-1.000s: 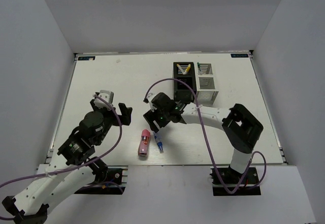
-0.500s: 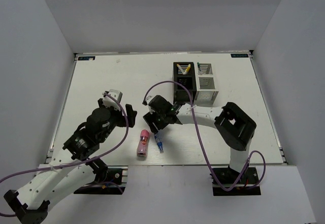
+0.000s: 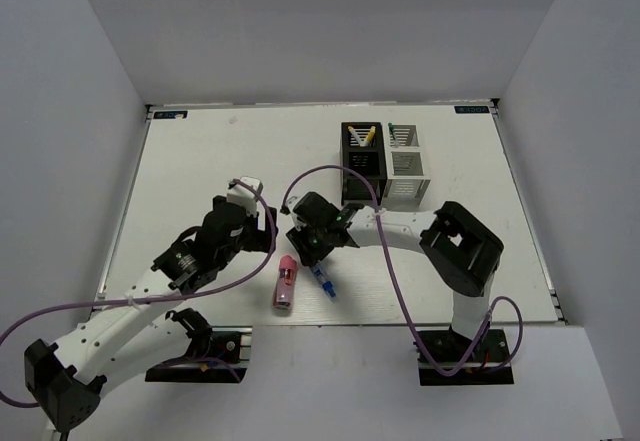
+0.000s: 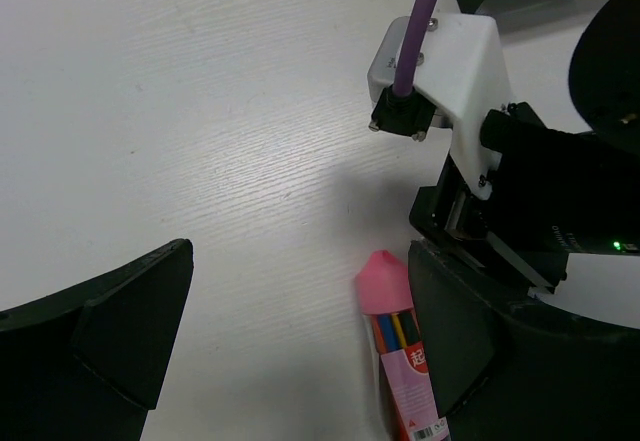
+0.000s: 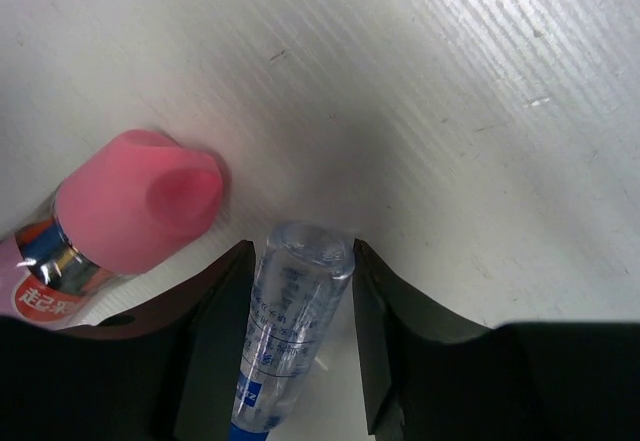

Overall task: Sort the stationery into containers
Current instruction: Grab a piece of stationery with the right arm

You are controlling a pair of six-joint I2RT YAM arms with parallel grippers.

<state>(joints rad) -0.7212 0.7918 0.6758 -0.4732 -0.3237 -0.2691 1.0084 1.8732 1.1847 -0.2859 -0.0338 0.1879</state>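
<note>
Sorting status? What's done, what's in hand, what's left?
Done: yellow-ended pens stand in the black organiser, and a green-ended pen in the white organiser. In hand: the right tool straddles the clear blue-tipped tube lying on the table; a firm grip can't be confirmed. Left: that tube and the pink tube, with the open left tool over it.

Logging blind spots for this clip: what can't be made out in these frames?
- Right wrist view: whether the right gripper actually clamps the clear tube; the gaps are too narrow to judge. The tube's tip is cut off by the bottom edge.
- Left wrist view: the lower end of the pink tube, cut off by the bottom edge.
- Top view: how many pens stand in the black container and the white container; too small.
</note>
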